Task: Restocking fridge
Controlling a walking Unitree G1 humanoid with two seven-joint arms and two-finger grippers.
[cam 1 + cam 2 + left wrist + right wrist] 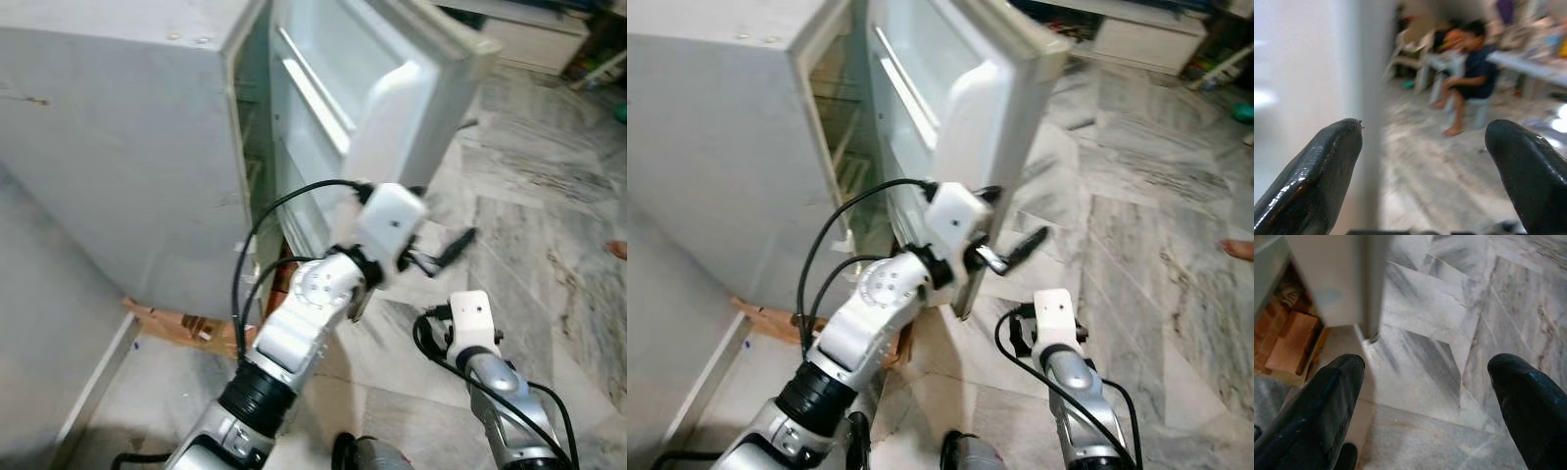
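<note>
I'm seeing the fridge (pixel 127 147) standing with its door (pixel 950 88) swung open; the interior is mostly hidden, only shelf edges showing in shadow. My left gripper (pixel 1004 257) is reaching at the door's outer edge, fingers spread wide and holding nothing, one finger (pixel 1312 181) lying beside the blurred white door panel. My right gripper (pixel 1425 396) is hanging low over the marble floor (pixel 549 225), also wide open and empty. A seated person (pixel 1469 78) is blurring in the background.
</note>
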